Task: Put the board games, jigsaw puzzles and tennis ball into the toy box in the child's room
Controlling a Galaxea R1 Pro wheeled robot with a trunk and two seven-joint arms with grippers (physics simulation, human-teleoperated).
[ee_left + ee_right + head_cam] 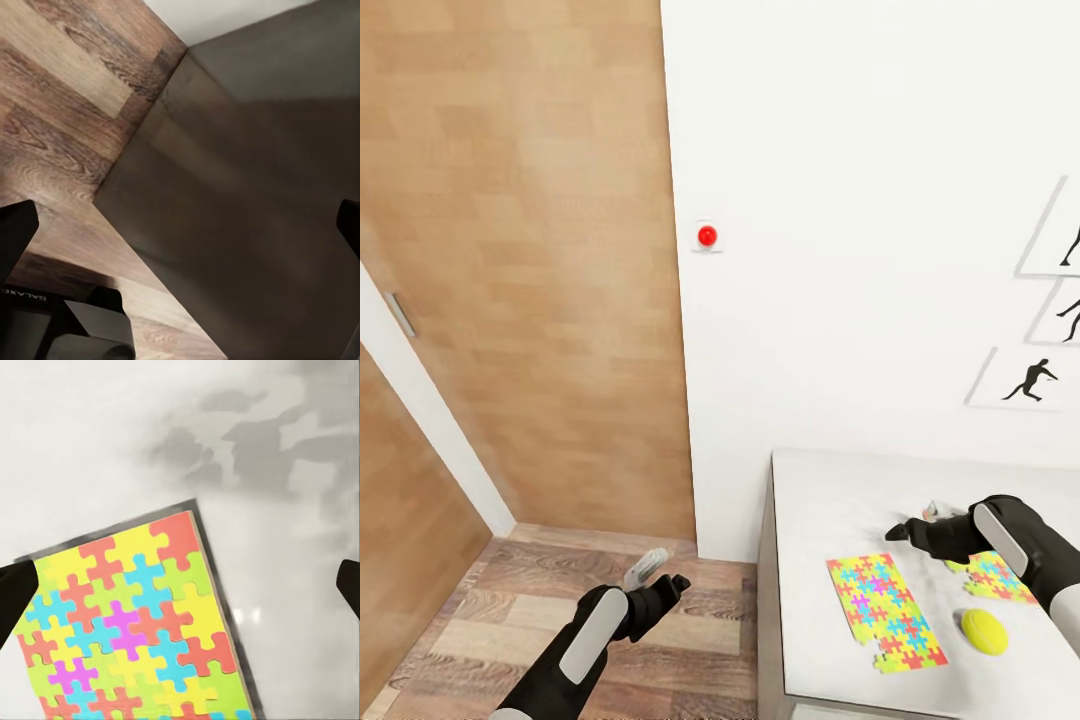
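Clearly the pale grey surface [830, 500] carries what matters here: it stands against the white wall, with wood-plank floor [480, 620] and a wooden wardrobe door [520, 250] off to the robot's left. On it lie two jigsaw puzzles. The larger jigsaw puzzle [885, 613] sits flat near the front edge, its long axis running away from the robot and tilted slightly; the second jigsaw puzzle [990, 577] lies just beside it, partly hidden under the right arm. A yellow-green tennis ball [984, 631] rests between them, near the front.

The right hand [905, 530] hovers over the surface just beyond the far end of the larger puzzle, so that puzzle lies back toward the robot from it. In the right wrist view the puzzle's corner [142, 622] sits beneath the spread fingertips [15, 600], which stand wide apart, holding nothing.

The left hand [665, 580] hangs over the floor beside the surface's grey side panel [247, 202], fingers apart and empty, well away from the toys. The right arm is plainly the nearer one for any puzzle pickup.
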